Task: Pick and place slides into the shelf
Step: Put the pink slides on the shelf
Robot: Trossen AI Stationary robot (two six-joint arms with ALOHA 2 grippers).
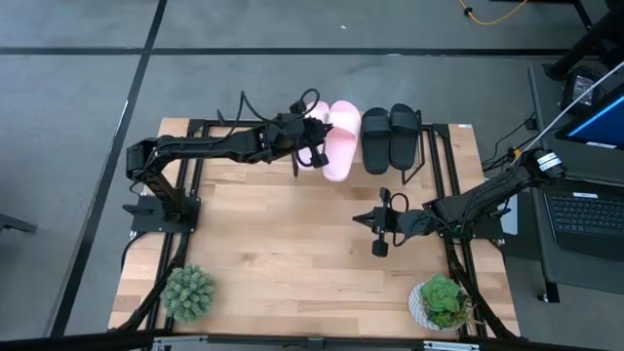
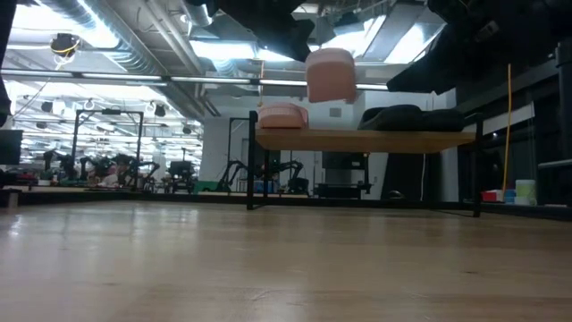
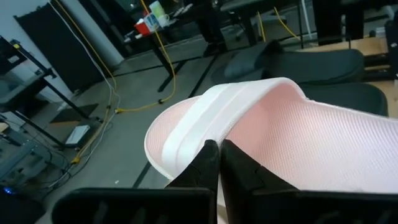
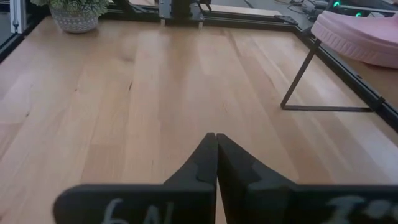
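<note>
**Setting the last pink slide on the shelf**

Holding a pale pink slide [image 1: 319,132] above the shelf [image 2: 375,139], the left end effector [image 1: 310,154] has its fingers pinched fully together on the sandal's edge. In the low view that slide stands lifted and tilted over the board, probably so it can drop in beside its mate. A second pink slide [image 1: 341,139] and two black slides [image 1: 390,137] already lie side by side on the shelf at the desk's [image 1: 283,253] far edge. The right end effector [image 1: 379,237] waits over the bare desk at right, fingers closed, holding nothing. White marks on its housing are not readable.
</note>
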